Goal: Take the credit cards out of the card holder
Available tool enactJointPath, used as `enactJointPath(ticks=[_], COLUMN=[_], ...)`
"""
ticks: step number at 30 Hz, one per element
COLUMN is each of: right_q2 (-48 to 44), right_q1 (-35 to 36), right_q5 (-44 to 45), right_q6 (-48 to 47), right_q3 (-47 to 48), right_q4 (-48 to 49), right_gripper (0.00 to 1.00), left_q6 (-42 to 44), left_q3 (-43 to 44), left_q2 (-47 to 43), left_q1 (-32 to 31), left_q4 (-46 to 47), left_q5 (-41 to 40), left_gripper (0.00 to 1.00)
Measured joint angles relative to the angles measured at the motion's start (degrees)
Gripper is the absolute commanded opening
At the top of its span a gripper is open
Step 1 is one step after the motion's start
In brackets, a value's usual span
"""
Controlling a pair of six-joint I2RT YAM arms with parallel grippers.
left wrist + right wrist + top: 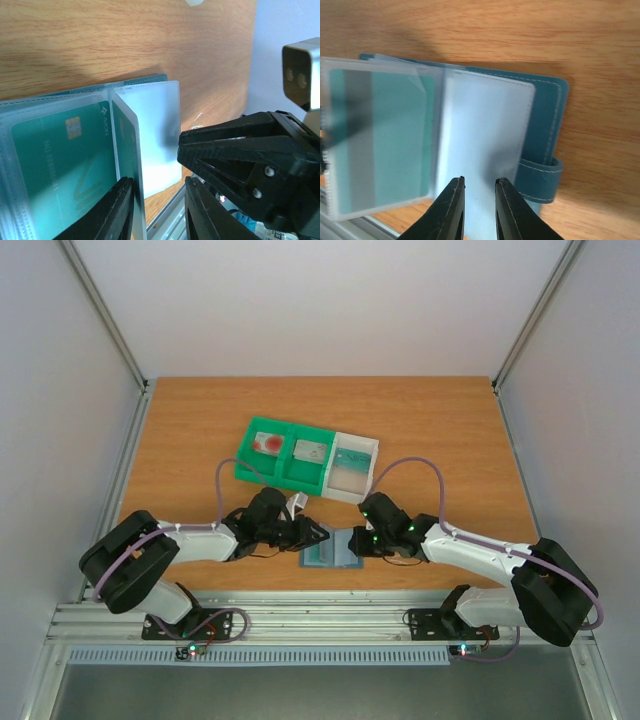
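Note:
The card holder (pixel 331 548) lies open near the table's front edge, between my two grippers. It is teal-blue with a strap (pixel 540 177) and a pale inner pocket (pixel 485 130). A teal-green credit card (pixel 60 165) sits in its clear sleeves (pixel 380 145). My left gripper (pixel 156 212) is open, and one upright sleeve leaf (pixel 127 145) rests against its left finger. My right gripper (pixel 479 207) is open by a narrow gap, tips down on the pale pocket with nothing between them. A pink-and-red card (pixel 268 443) and a grey card (pixel 310 451) lie in the green bin.
The green bin (pixel 262 475) with its white end compartment (pixel 368 450) stands behind the holder at mid-table. The metal rail (pixel 320 620) runs close along the table's front edge. The right gripper's black body (pixel 250 165) is close beside the left fingers.

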Motion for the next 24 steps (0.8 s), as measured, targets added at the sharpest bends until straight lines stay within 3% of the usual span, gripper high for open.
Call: enactJointPath(ticks=[24], right_q2=[-6.9], right_q1=[0.0], right_q5=[6.0], right_q6=[0.2], right_q3=[-2.8], right_q4=[-3.1], right_gripper=[0.19], left_q6=[-4.2], left_q3=[1.1], left_q2=[4.6], left_q1=[-2.8], left_q4=[7.8], left_q5=[1.8], left_gripper=[0.29])
